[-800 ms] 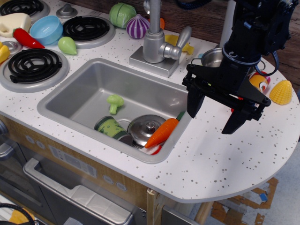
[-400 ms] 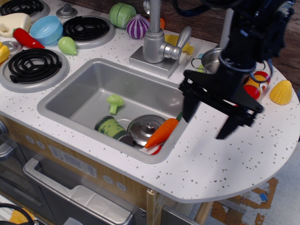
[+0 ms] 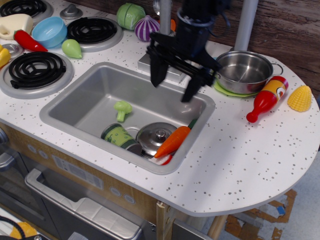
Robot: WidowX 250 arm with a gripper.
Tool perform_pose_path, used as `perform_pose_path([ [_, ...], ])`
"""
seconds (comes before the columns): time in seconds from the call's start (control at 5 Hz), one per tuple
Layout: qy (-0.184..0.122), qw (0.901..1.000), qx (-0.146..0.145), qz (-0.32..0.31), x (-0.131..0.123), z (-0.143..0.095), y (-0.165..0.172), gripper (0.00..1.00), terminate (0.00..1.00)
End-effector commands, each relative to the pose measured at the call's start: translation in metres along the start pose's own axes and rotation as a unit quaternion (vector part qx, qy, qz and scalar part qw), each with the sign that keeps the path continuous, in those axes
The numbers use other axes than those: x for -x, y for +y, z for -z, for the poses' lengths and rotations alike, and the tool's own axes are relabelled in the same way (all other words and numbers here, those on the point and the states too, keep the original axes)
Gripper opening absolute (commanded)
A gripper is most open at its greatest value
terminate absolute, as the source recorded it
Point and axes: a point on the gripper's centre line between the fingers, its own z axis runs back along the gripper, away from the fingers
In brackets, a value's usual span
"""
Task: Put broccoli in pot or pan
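The small light-green broccoli [image 3: 122, 109] lies on the floor of the steel sink [image 3: 85, 90], left of centre. The shiny steel pot [image 3: 246, 71] with loop handles stands on a green mat on the counter at the back right, empty. My gripper [image 3: 173, 84] is open and empty, fingers pointing down, above the sink's back right part in front of the faucet. It is to the right of and above the broccoli, and left of the pot.
In the sink lie a green can [image 3: 119, 136], a domed steel lid [image 3: 155, 137] and a carrot [image 3: 172, 141]. A red bottle [image 3: 266, 98] and corn [image 3: 300, 98] lie right of the pot. A green pear [image 3: 71, 48], blue bowl [image 3: 49, 31], cabbage [image 3: 130, 15] and onion [image 3: 147, 27] are at the back.
My gripper has moved left and back, from over the counter right of the sink to over the sink's back right part. It stayed open. The pot and bottle are uncovered now.
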Motion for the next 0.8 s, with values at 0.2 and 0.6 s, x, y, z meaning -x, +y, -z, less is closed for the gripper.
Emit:
perform_pose_path([
  [0.2,-0.098,0.9939,-0.032,-0.038,-0.046,0.054,0.080,1.00,0.00],
  [0.6,-0.124,0.9908,-0.032,-0.046,-0.046,0.090,0.095,1.00,0.00],
])
